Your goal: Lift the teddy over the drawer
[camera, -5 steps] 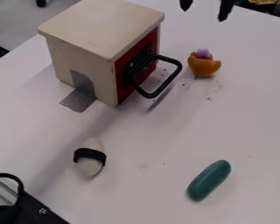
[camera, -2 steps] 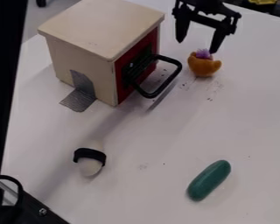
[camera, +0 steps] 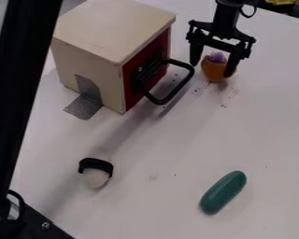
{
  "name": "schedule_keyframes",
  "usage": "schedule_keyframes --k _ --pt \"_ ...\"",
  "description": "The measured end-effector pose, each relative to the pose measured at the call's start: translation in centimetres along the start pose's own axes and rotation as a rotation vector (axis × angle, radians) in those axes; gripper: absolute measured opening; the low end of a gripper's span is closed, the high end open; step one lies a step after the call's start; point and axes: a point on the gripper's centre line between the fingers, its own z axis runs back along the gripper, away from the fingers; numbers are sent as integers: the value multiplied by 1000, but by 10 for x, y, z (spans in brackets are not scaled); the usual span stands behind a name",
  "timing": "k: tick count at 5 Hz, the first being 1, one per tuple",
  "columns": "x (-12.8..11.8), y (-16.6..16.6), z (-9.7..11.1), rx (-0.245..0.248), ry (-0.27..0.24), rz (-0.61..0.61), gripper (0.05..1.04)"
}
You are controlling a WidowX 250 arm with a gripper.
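The gripper (camera: 212, 70) hangs at the upper right, pointing down, with its fingers spread on either side of a small orange toy with a purple top (camera: 212, 71). This toy is the nearest match for the teddy, though its shape is not clearly a bear. Contact between fingers and toy cannot be made out; the right finger covers part of its right side. Left of them stands the drawer unit (camera: 93, 60), a cream wooden box with a red front and a black loop handle (camera: 187, 82) that sticks out towards the toy.
A pale egg-shaped object with a black band (camera: 96, 178) lies at the lower left of the white table (camera: 158, 205). A green oblong object (camera: 223, 192) lies at the lower right. The black arm crosses the left edge, above a black fixture in the bottom left corner.
The gripper has come down from the top edge, and its fingers now flank the orange toy. The black arm has swung into the left side. The objects on the table have stayed put.
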Motion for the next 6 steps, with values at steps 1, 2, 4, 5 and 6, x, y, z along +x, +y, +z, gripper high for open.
schedule_keyframes --k 1,2,4,5,6 --pt "9 2 -14 0 15 29 1000" --pt "20 9 -18 28 25 44 1000" --pt "24 13 -24 49 43 55 674" --pt "22 7 -23 54 47 41 481" --pt "21 3 -18 51 37 32 400"
